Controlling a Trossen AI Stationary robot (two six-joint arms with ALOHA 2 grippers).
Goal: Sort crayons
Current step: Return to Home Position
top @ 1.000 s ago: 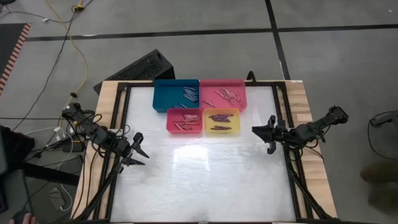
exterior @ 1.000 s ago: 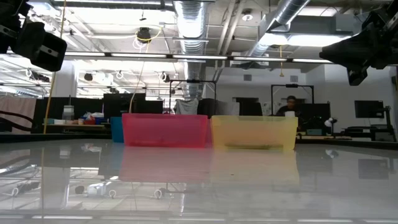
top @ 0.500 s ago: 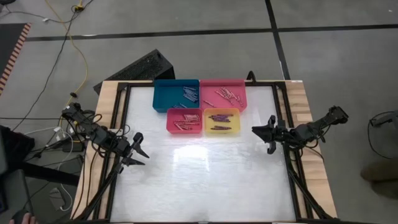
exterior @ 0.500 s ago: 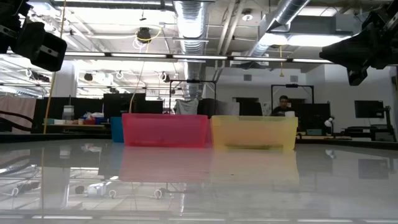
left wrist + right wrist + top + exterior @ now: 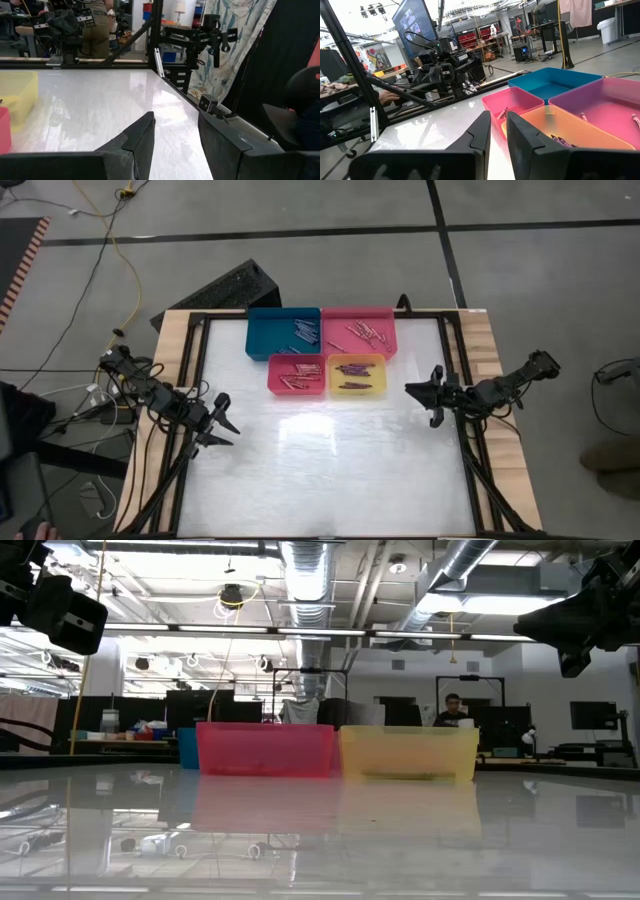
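Observation:
Four trays stand two by two at the table's far middle: a blue tray (image 5: 270, 335), a pink tray (image 5: 340, 320), a smaller red tray (image 5: 280, 380) and a yellow tray (image 5: 357, 388). Crayons lie inside each: in the blue tray (image 5: 306, 332), the pink (image 5: 366, 332), the red (image 5: 298, 373) and the yellow (image 5: 354, 369). My left gripper (image 5: 226, 420) hovers open at the table's left edge, level, with nothing between its fingers (image 5: 176, 117). My right gripper (image 5: 425, 393) hovers at the right edge, level and facing the trays, its fingers (image 5: 498, 116) a narrow gap apart with nothing between them.
A black frame rail (image 5: 195, 380) runs round the glossy white table top (image 5: 320, 470), with wooden strips outside it. A black case (image 5: 225, 288) lies beyond the far left corner. In the low view the red tray (image 5: 265, 748) and yellow tray (image 5: 408, 752) stand ahead; a person (image 5: 455, 710) sits far behind.

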